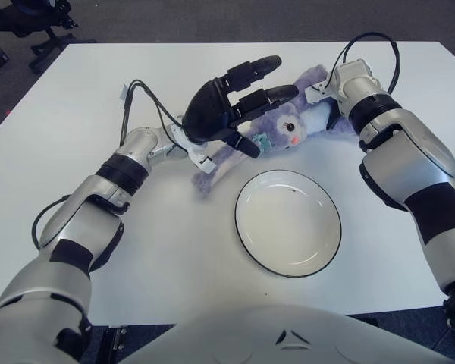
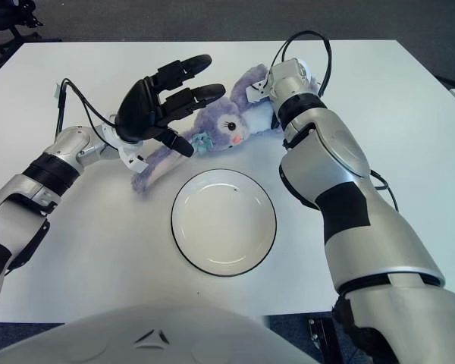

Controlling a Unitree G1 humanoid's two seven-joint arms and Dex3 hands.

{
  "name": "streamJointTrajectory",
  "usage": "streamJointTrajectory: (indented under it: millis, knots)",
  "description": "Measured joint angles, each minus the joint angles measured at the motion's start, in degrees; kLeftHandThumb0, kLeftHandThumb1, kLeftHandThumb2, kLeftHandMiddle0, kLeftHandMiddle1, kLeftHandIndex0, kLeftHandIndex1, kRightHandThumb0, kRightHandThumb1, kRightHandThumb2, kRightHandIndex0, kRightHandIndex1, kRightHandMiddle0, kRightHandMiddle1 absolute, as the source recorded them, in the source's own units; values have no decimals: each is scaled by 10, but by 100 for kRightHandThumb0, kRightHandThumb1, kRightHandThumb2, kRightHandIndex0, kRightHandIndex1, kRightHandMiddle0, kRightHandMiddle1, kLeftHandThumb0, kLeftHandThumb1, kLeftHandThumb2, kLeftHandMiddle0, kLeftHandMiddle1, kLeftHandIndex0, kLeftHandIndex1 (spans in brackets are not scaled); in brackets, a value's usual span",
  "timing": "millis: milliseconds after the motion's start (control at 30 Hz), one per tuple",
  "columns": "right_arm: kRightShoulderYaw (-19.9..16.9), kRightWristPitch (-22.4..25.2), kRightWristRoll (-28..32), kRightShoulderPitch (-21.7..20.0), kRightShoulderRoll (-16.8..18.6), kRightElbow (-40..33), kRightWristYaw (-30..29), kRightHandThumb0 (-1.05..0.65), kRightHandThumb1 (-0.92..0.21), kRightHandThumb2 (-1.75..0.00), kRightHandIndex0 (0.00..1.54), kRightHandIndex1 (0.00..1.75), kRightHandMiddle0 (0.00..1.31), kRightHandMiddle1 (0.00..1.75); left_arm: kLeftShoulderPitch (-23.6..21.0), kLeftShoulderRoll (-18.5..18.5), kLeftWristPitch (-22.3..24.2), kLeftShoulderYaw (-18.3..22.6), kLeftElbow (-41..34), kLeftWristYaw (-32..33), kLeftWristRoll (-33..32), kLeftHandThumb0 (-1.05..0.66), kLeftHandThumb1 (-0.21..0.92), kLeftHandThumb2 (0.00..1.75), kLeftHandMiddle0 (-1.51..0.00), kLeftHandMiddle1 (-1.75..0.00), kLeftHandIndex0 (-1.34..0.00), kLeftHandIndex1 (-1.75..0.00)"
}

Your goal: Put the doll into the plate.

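On the white table (image 1: 53,152) in the left eye view, the purple doll (image 1: 277,129) lies just beyond the plate (image 1: 288,221), long axis running upper-right to lower-left, face toward the plate. In the right eye view, the left hand (image 2: 155,102) hovers over the doll's ear side, fingers spread, grasping nothing. The right hand (image 2: 267,89) sits behind the doll's body; grip state cannot be determined, and the plate holds nothing.

Twin head-mounted eyes, looking steeply down, near, over one shared table (image 1: 53,152).
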Motion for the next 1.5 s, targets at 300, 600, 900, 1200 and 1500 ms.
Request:
streamJointTrajectory:
  millis: [300, 600, 900, 1200, 1500]
  knots:
    - [16, -66, -10, 5, -18, -4, -44, -43, -92, -27, 76, 93, 58, 32, -30, -7, -63, 2, 49, -122, -49, -75, 92, 91, -43, -2, -42, -6]
    - [27, -82, -14, 12, -22, -3, -66, -36, -92, -23, 63, 129, 65, 7, -40, -9, -87, 14, 65, -224, -96, -78, 92, 94, -43, -1, -42, -5]
    - [4, -32, 9, 18, -17, -1, -54, -26, -92, -14, 56, 173, 77, 9, -58, 4, -59, 15, 62, -378, -131, -80, 92, 96, -42, 0, -41, -4]
    - [4, -31, 9, 18, -17, -1, -54, -26, -92, -12, 57, 175, 81, 10, -59, 3, -10, 25, 29, -422, -95, -81, 92, 99, -39, 0, -39, -2]
    - [4, -41, 10, 18, -17, -2, -56, -27, -92, -12, 58, 175, 82, 10, -60, 3, 46, 24, 1, -400, -5, -81, 92, 101, -37, 0, -38, -1]
